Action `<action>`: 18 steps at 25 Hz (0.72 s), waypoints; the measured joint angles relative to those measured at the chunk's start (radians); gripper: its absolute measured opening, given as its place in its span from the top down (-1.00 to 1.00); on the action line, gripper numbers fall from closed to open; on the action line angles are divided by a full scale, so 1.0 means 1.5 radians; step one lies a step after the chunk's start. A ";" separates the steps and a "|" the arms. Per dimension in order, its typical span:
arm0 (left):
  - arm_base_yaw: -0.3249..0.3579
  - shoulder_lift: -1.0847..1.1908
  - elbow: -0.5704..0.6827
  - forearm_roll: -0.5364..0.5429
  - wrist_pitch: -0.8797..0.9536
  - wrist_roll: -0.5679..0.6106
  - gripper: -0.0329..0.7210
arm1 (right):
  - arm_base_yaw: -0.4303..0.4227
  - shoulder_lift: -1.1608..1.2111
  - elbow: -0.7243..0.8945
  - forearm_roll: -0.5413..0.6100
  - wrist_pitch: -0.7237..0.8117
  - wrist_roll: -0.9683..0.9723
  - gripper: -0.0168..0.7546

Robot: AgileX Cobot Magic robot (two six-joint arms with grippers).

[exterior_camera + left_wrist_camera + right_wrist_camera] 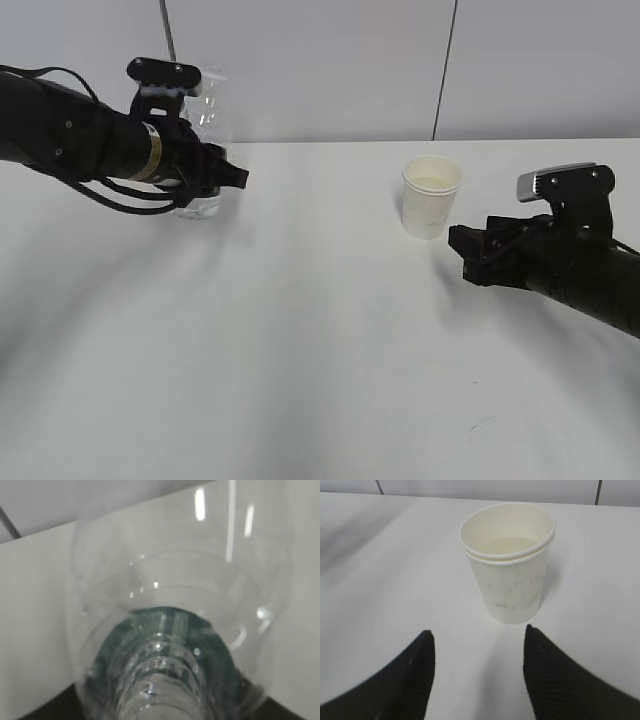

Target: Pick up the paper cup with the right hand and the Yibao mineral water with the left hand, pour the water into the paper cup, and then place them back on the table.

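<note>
The Yibao mineral water bottle (205, 105) is about upright at the far left, its base above the table (300, 350). My left gripper (215, 180) is shut on it around the middle. In the left wrist view the bottle (165, 630) fills the frame, with its ribbed open neck nearest and the green label behind; the jaws are hidden. The paper cup (430, 195) stands on the table right of centre. It holds clear water (512, 545). My right gripper (470, 250) is open and empty, just in front of the cup (507, 565) and not touching it, as the right wrist view (477, 632) shows.
A grey panelled wall (330, 60) runs behind the table's back edge. A small dark scuff (480, 428) marks the tabletop at the front right. The two arms stand far apart, with white tabletop between them.
</note>
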 joint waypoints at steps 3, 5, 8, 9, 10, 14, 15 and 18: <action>0.000 0.001 0.000 0.003 -0.037 0.034 0.09 | 0.000 0.000 0.000 0.000 -0.011 0.000 -0.21; 0.000 0.001 0.000 0.006 -0.059 0.049 0.09 | 0.000 0.000 0.000 0.000 -0.018 0.000 -0.20; 0.000 0.001 0.000 0.007 -0.093 0.072 0.09 | 0.000 0.000 0.000 0.000 -0.022 0.000 -0.20; 0.000 0.001 0.000 0.009 -0.104 0.078 0.09 | 0.000 0.000 0.000 0.000 -0.022 0.000 -0.20; 0.000 0.001 0.000 0.009 -0.116 0.086 0.09 | 0.000 0.000 0.000 0.000 -0.022 0.000 -0.20; 0.000 0.001 0.000 -0.020 -0.168 0.155 0.09 | 0.000 0.000 0.000 0.000 -0.022 -0.001 -0.20; 0.000 0.001 0.000 -0.047 -0.185 0.184 0.09 | 0.000 0.000 0.000 0.000 -0.022 -0.001 -0.20; 0.004 0.002 0.000 -0.136 -0.230 0.262 0.09 | 0.000 0.000 0.000 0.000 -0.023 -0.001 -0.20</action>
